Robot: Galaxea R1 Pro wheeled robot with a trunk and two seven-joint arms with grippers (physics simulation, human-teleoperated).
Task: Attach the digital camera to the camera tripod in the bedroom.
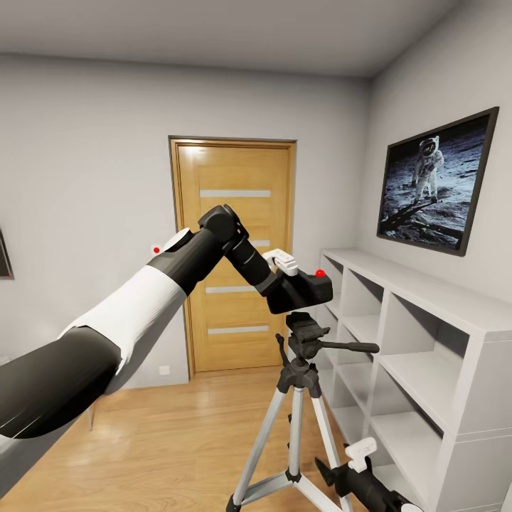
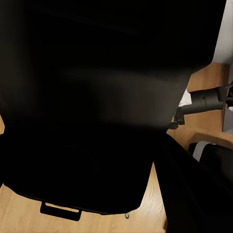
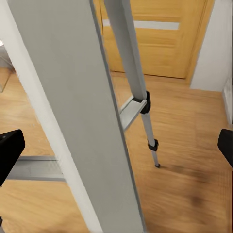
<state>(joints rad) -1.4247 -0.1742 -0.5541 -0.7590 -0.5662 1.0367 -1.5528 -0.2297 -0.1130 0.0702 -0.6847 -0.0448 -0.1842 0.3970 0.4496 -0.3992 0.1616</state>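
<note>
My left gripper is shut on the digital camera, a chunky black body with a red round button on top. The camera hangs right over the black head of the camera tripod. I cannot tell whether they touch. The tripod's pan handle sticks out to the right, and its silver legs spread down to the floor. In the left wrist view the dark camera body blocks most of the picture, with the pan handle beyond it. Low beside the tripod legs, my right gripper is open, one fingertip at each side.
An oak door with frosted strips stands behind the tripod. White cube shelves run along the right wall, close to the tripod. A framed astronaut picture hangs above them. Light wood floor lies open to the left.
</note>
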